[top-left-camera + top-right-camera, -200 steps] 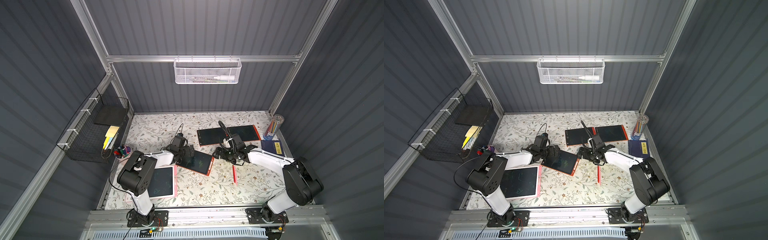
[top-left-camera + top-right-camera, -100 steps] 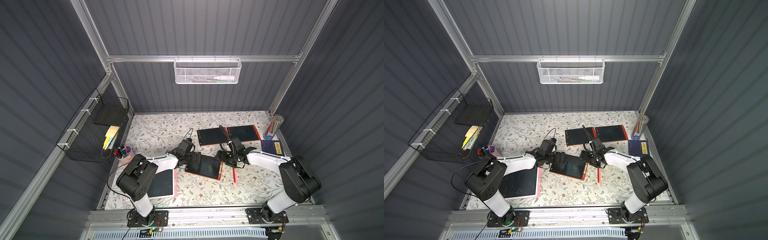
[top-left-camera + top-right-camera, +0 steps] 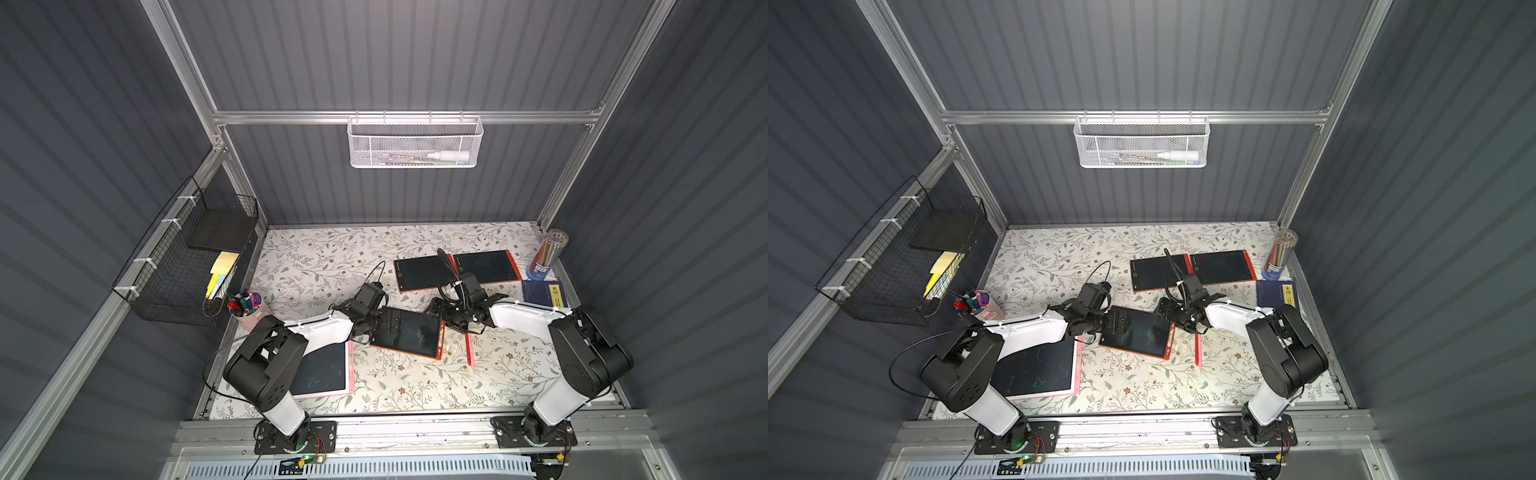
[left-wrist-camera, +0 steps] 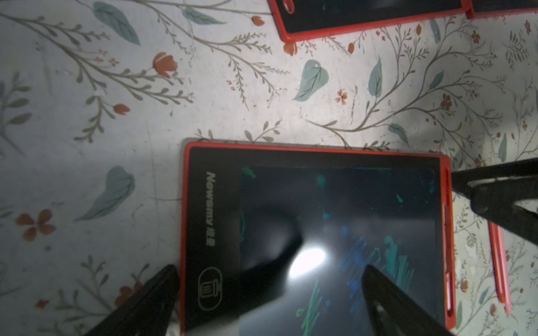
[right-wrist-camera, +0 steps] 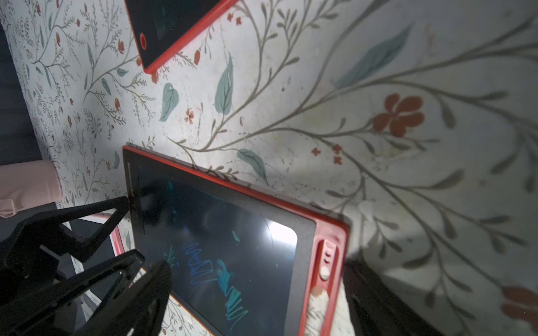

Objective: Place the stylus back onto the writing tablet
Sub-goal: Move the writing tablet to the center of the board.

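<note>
- Left gripper (image 4: 269, 269) jaws hang wide apart over the writing tablet (image 4: 320, 203), clamping nothing. Right gripper (image 5: 257, 263) gapes too, at its slot end.
- Stylus (image 3: 469, 351) lies on the worktop (image 3: 395, 386), just beside the tablet's right-edge side.
- Screen scribbles show best in the wrist views. The stylus is partly hidden in the left wrist one.

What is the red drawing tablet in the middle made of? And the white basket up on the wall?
Red tablet: the frame is probably plastic, smooth and fairly matte. Its dark screen is glossy, mirroring a bright spot of light.
White basket: likely painted metal mesh, because tiny holes let you see the things inside.
</note>
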